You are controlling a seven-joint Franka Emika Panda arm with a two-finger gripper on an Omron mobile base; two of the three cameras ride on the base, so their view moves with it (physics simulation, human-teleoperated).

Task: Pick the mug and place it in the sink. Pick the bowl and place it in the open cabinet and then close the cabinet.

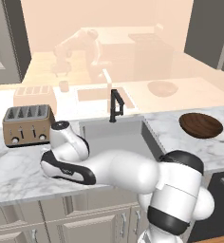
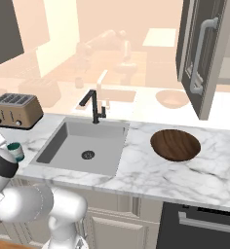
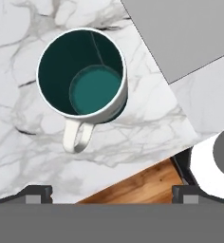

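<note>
The mug [image 3: 83,78] stands upright on the marble counter, seen from straight above: teal inside, with a white rim and a white handle. My gripper [image 3: 112,193] hovers over it, open, with nothing between the fingertips [image 3: 38,192]. From the right base the mug [image 2: 15,151] shows just left of the sink [image 2: 83,141], beside my wrist. The grey sink [image 1: 118,137] has a black faucet [image 1: 115,105]. The dark wooden bowl [image 1: 200,125] lies on the counter right of the sink; it also shows as the bowl [image 2: 175,144]. The cabinet door [image 2: 199,53] stands open above it.
A bronze toaster [image 1: 27,124] stands at the back of the counter, left of the mug; it also appears as the toaster [image 2: 15,110]. The counter's front edge and wooden floor [image 3: 137,185] lie close to the mug. A dark dishwasher front [image 2: 200,228] sits below the bowl.
</note>
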